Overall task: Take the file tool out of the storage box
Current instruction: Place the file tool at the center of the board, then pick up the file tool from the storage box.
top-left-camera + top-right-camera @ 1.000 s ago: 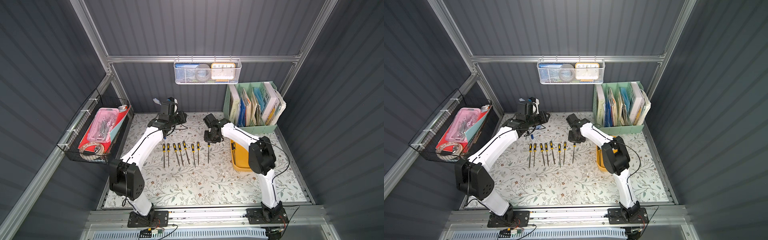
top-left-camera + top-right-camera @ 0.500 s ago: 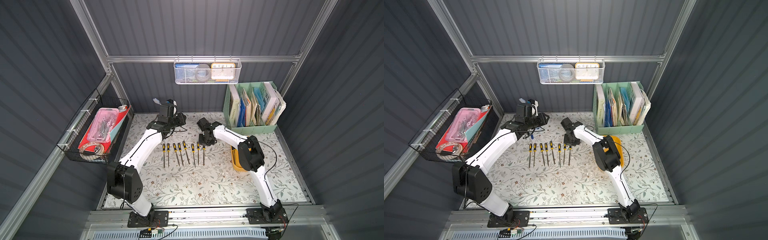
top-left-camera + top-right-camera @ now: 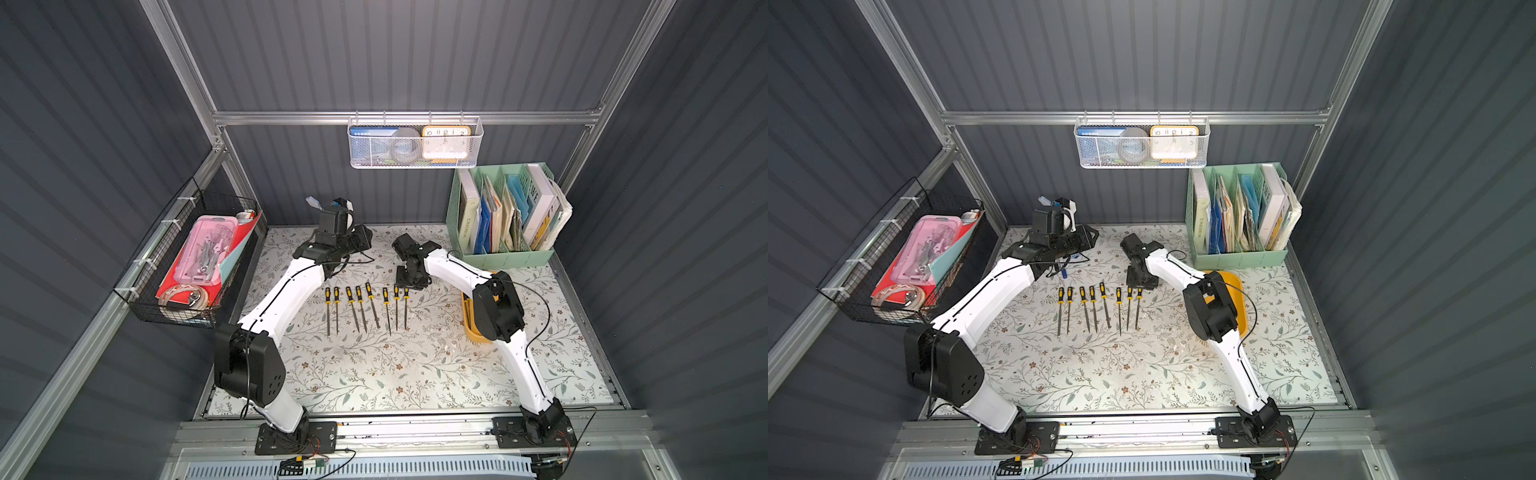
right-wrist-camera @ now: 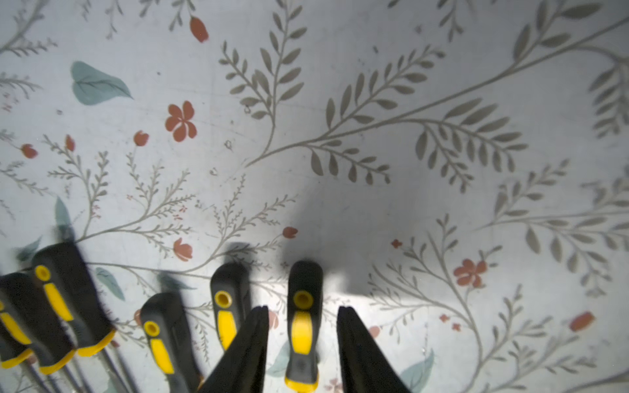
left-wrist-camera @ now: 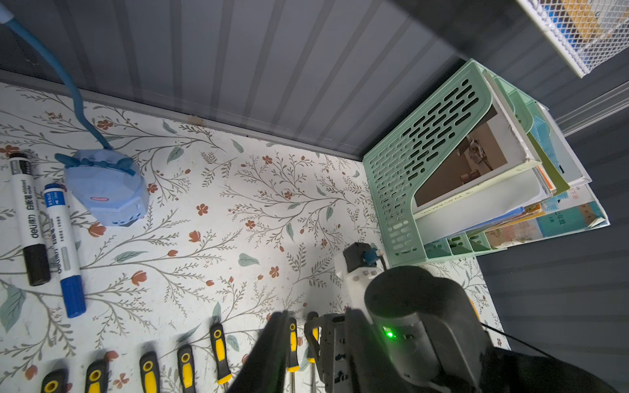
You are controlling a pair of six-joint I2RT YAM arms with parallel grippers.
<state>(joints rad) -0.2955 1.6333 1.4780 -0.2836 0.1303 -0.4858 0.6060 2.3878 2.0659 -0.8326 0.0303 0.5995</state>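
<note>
scene: two-arm rig in grey-walled booth, viewed from above; floral table (image 3: pixel 374 374).
files (image 3: pixel 358 293): eight, black-and-yellow handles, lay side by side mid-table, handles toward back wall, tips toward front.
end file (image 4: pixel 303 326): lay flat on table at R end of row, just beside its neighbour; out of box.
R gripper (image 4: pixel 302 309): pointed down over end file's handle; jaws stood partly apart, one finger (image 4: pixel 250 347) each side of handle w/ a clear gap on both sides; gripped nothing.
box (image 3: pixel 1237 291): mustard-yellow, sat on table's R side, in front of organiser, apart from files; mostly hidden behind R arm's elbow, so contents couldn't be told.
L gripper (image 3: pixel 362 239): held roughly level near back wall, pointed toward R arm, behind the row; couldn't tell how far open, nor whether it held anything.
organiser (image 3: pixel 498 259): mint-green, slotted, stood in back R corner, packed w/ upright books & folders.
markers (image 5: pixel 29 217): two, one black-capped, one blue-capped, lay side by side near back wall, beside blue gadget (image 5: pixel 105 190) w/ bendy neck.
mesh basket (image 3: pixel 415 162): white, hung on back rail; held clock (image 3: pixel 446 141) & other bits.
wire basket (image 3: pixel 145 299): black, hung on L wall; held pink case (image 3: pixel 208 249).
</note>
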